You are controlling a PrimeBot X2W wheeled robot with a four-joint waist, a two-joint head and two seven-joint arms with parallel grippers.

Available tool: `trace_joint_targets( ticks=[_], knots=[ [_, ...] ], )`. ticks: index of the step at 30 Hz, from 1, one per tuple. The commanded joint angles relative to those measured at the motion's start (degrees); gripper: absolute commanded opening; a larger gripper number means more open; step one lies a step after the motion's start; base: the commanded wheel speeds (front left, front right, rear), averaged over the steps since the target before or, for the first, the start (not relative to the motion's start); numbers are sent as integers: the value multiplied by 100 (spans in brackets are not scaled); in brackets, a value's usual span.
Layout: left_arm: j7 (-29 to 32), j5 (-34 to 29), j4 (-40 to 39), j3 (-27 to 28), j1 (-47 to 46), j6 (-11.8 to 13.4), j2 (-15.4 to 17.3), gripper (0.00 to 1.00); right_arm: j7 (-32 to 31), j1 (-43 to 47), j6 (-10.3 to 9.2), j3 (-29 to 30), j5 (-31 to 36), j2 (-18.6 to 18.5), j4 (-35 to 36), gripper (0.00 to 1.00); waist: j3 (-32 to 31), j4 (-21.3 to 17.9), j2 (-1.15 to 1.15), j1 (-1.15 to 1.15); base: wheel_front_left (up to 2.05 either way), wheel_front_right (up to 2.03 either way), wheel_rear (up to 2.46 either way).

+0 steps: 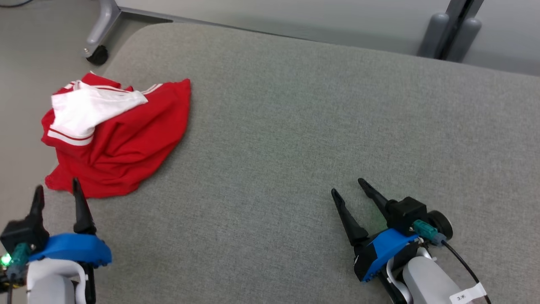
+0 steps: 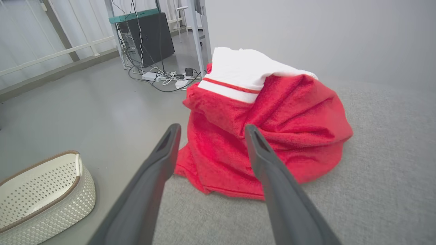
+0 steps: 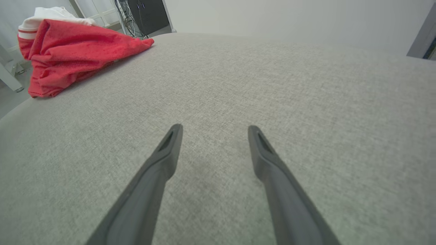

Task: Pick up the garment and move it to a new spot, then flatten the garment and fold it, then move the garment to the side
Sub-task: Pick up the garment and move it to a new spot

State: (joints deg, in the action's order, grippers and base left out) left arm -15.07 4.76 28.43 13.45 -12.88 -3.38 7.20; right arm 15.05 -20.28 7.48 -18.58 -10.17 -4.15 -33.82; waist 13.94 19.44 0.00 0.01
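Note:
A crumpled red garment (image 1: 122, 139) with a white striped part lies at the left edge of the grey cushioned surface (image 1: 295, 126). My left gripper (image 1: 57, 190) is open just in front of the garment's near hem, fingers pointing at it. In the left wrist view the garment (image 2: 272, 122) lies just past the open left gripper (image 2: 211, 131), which holds nothing. My right gripper (image 1: 349, 186) rests open over bare surface at the lower right, far from the garment. In the right wrist view the open right gripper (image 3: 214, 131) points across the surface, with the garment (image 3: 75, 51) far off at the upper left.
A white perforated basket (image 2: 41, 190) stands on the floor to the left of the surface. A wheeled stand leg (image 1: 99, 38) and cables with a dark cabinet (image 2: 150, 37) lie beyond the left edge. Grey posts (image 1: 455, 29) rise at the back right.

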Motion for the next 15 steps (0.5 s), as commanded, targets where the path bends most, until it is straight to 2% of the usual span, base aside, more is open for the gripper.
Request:
trace_joint_targets(
  ticks=[1, 9, 15],
  knots=[
    [-17, -70, 53, 17, -330, -32, 134, 100, 18, -131, 2, -30, -6, -83, 84, 100, 174, -5, 0, -1, 0, 0, 0],
    [-16, -303, 203, -123, -1327, -113, 557, 100, 5, -333, 2, -158, -58, -365, 154, 100, 665, -177, 0, -1, 0, 0, 0],
    [-16, -446, 647, -396, -1855, -205, 783, 100, -6, -388, -4, -98, -168, -504, 38, 100, 903, -340, 0, -1, 0, 0, 0]
  ],
)
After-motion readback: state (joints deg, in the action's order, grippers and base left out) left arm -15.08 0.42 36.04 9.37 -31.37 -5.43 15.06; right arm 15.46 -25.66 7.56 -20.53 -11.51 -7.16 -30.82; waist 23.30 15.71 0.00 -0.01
